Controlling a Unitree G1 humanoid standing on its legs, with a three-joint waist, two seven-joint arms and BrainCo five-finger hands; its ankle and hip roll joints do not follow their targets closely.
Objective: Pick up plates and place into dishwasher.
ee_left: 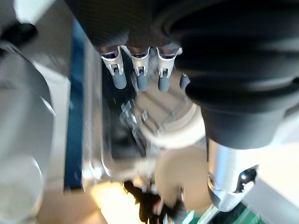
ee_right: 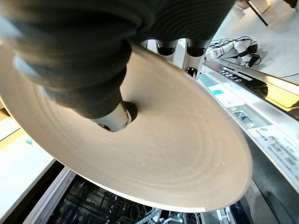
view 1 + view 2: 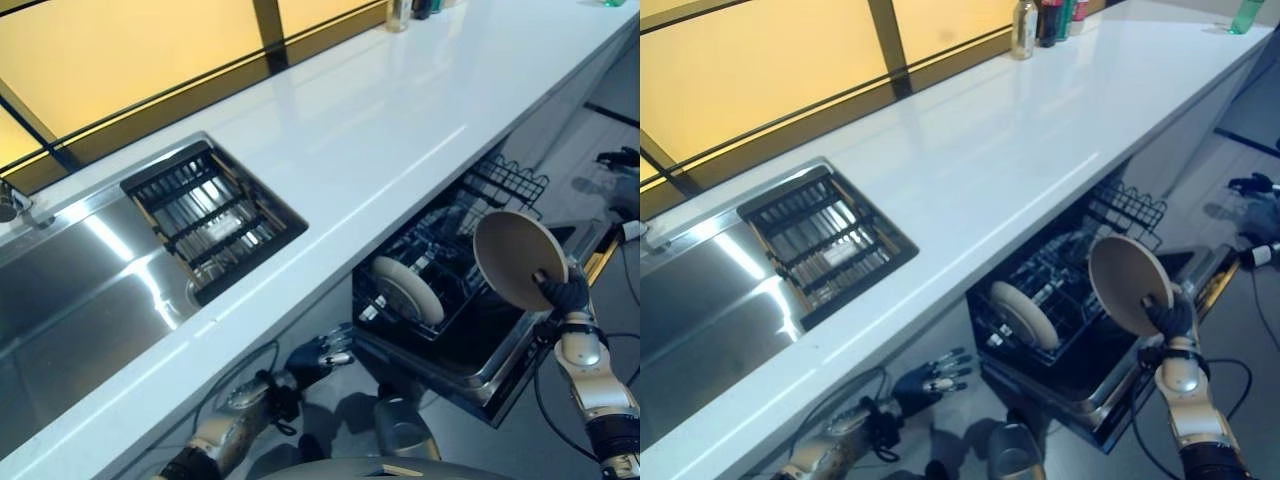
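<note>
My right hand (image 3: 566, 293) holds a beige plate (image 3: 518, 258) by its rim, thumb on one face and fingers behind, as the right wrist view shows on the plate (image 2: 154, 144). The plate stands nearly upright above the right side of the pulled-out dishwasher rack (image 3: 470, 345). A white plate (image 3: 407, 288) stands on edge in that rack. My left hand (image 3: 318, 356) hangs low under the counter's front edge, left of the dishwasher, fingers straight and holding nothing; its fingers (image 1: 140, 79) point toward the rack.
The white counter (image 3: 380, 130) runs diagonally above the dishwasher. A steel sink (image 3: 90, 290) with a black drain rack (image 3: 210, 215) sits at the left. Bottles (image 3: 1040, 20) stand at the counter's far end. The open dishwasher door (image 3: 590, 260) lies at the right.
</note>
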